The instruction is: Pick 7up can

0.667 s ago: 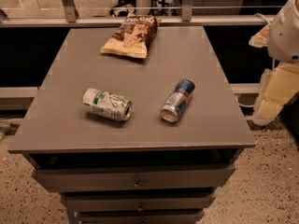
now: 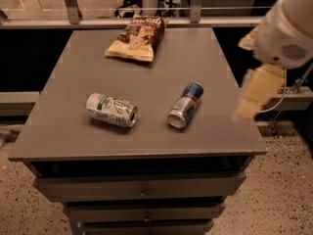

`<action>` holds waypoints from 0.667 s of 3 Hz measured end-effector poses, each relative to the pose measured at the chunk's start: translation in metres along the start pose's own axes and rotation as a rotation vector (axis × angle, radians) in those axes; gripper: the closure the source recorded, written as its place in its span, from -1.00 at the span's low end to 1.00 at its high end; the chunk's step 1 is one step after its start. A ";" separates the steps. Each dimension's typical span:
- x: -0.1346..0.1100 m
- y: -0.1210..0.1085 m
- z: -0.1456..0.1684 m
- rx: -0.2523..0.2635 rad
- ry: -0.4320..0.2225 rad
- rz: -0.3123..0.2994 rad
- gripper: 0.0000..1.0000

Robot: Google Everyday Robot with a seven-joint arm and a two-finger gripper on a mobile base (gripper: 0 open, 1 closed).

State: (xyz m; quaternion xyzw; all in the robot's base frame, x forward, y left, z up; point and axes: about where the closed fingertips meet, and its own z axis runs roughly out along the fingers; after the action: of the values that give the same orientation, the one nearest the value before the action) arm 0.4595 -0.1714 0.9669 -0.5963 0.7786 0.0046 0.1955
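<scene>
The 7up can [image 2: 111, 110], white-silver with green markings, lies on its side on the grey table [image 2: 146, 67], left of the middle and toward the front edge. Its silver top faces right. My gripper [image 2: 254, 94] hangs at the right side of the view, over the table's right edge, well to the right of the can and apart from it. It holds nothing that I can see.
A blue-and-silver can [image 2: 186, 105] with red marks lies on its side right of the 7up can, between it and my gripper. A chip bag [image 2: 138, 38] lies at the table's back. Drawers [image 2: 142, 187] are below the tabletop. A railing runs behind the table.
My arm and gripper have moved left, from beside the table to over its right edge. The cans and the bag have not moved.
</scene>
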 end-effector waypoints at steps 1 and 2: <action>-0.050 -0.006 0.025 -0.020 -0.091 0.019 -1.00; -0.107 -0.003 0.059 -0.064 -0.194 0.045 -1.00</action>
State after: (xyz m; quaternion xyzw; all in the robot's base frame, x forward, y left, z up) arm 0.5029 -0.0591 0.9459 -0.5814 0.7687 0.0915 0.2505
